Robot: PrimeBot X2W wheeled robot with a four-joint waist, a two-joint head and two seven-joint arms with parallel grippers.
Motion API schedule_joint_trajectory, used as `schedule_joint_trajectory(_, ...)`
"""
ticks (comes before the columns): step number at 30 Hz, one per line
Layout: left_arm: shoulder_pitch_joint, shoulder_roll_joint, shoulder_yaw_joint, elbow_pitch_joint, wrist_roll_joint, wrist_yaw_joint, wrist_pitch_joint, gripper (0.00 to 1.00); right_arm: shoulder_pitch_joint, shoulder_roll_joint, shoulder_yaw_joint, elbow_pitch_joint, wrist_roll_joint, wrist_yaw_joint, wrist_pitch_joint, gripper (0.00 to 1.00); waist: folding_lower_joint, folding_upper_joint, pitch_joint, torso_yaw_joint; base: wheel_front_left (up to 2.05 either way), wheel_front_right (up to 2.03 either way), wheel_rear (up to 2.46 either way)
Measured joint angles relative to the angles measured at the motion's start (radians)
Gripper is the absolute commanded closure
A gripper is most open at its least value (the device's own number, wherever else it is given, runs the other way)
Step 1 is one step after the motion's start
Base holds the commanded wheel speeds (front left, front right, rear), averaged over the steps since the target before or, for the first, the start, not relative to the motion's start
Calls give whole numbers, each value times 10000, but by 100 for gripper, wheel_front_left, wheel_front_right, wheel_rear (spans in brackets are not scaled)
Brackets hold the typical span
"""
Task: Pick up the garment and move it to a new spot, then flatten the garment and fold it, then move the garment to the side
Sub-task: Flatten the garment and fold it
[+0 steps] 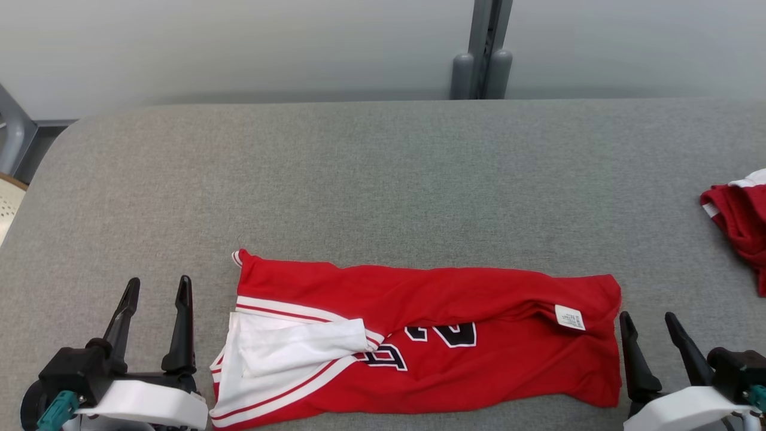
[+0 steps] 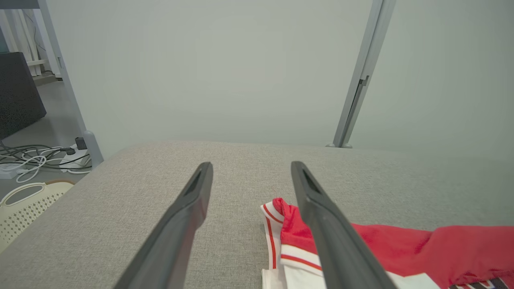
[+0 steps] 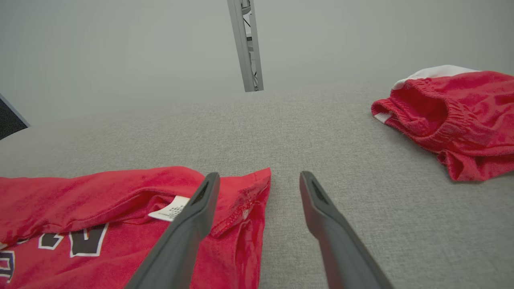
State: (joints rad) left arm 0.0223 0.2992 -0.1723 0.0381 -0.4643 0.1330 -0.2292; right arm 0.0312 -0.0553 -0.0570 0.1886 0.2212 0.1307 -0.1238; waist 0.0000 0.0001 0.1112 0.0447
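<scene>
Garment [image 1: 479, 359]: red jersey, folded into a long band, lay flat on the grey bench [image 1: 383, 179] near its front edge, lengthwise between the left pincer [image 1: 158, 280] and the right pincer [image 1: 647, 315].
Trim: a white panel [image 1: 281, 347] with red and white stripes occupied the band's left end; a small striped corner stuck out at the far left.
Lettering [image 1: 455, 338]: black characters edged in white, partly hidden in a fold at mid-length.
Label [image 1: 569, 317]: a white tag lay exposed near the right end, at the mouth of a fold.
Left pincer: jaws stood wide apart, gripping nothing; it pointed away from the robot, just beside the band's left end. The wrist view showed one finger [image 2: 321, 224] crossing in front of the striped edge; contact could not be determined.
Right pincer: jaws likewise wide apart and empty, just beside the band's right end. The wrist view showed one finger [image 3: 192, 224] over the hem near the tag; contact could not be determined.
Second red cloth [image 1: 739, 215]: a crumpled piece with white trim and an elastic band, at the bench's right edge, well apart from the folded band.
Post [image 1: 482, 54]: a grey upright stood behind the bench against a pale wall.
Basket [image 2: 24, 204]: pale and perforated, low beside the bench's left side.
Cables [image 2: 36, 158]: on the floor beyond the basket.
</scene>
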Motion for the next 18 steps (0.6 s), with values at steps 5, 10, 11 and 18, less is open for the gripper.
schedule_joint_trajectory(5,-291,-48,-102,178,36,-75,-27,0,-577,33,65,1321,155,0,-98,0,0,0,309,149,0,0,0)
schedule_joint_trajectory(10,-482,-81,-150,353,35,-119,-88,0,-792,56,416,2495,355,0,-278,0,0,0,443,284,0,0,0)
schedule_joint_trajectory(11,-514,-81,-142,378,35,-132,-90,0,-816,69,523,2679,445,0,-326,0,0,0,463,294,0,0,0)
schedule_joint_trajectory(18,-642,-75,-111,477,35,-173,-176,0,-1168,31,1058,3616,1080,0,-591,15,0,0,574,281,0,0,0)
